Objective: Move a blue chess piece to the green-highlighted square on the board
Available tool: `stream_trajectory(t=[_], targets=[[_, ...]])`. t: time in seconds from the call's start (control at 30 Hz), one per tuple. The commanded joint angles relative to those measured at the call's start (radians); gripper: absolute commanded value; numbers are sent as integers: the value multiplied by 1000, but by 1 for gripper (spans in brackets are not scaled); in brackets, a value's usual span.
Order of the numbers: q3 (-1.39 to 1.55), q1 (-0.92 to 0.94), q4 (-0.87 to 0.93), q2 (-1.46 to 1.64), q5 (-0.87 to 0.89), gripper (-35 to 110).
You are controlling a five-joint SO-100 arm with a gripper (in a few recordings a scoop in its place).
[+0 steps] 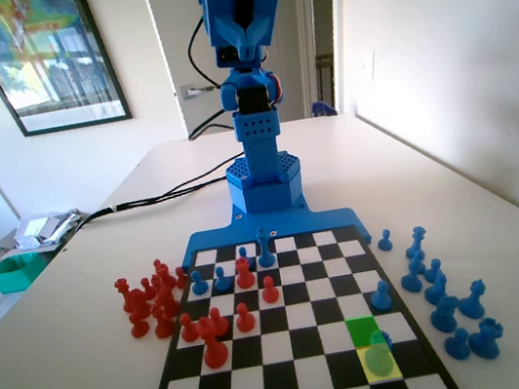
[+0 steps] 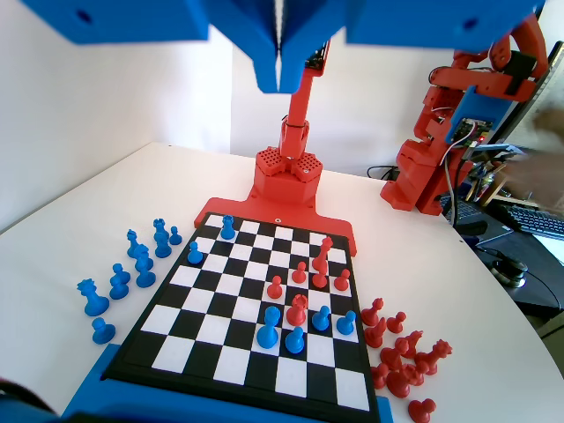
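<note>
The blue chess piece is a small pawn standing on a yellow-tinted square near the right front of the board in the fixed view. The green-highlighted square lies just beyond it, and nothing stands on it. In the wrist view the same pawn stands near the board's far left corner. My gripper hangs high above the board's near end, far from the pawn. Its jaws are shut with nothing between them. In the fixed view the blue arm stands folded upright at the far end.
Red pieces crowd the table left of the board and blue pieces stand on the table to its right in the fixed view. Several red and blue pieces stand on the board's middle and far rows. A green tray sits far left.
</note>
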Motion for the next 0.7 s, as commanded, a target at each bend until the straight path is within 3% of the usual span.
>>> stream_trajectory(t=[0.0,0.53,0.67], targets=[[0,8,-17,20,-12,2],[0,8,-17,20,-12,2],[0,6,-17,20,-12,8]])
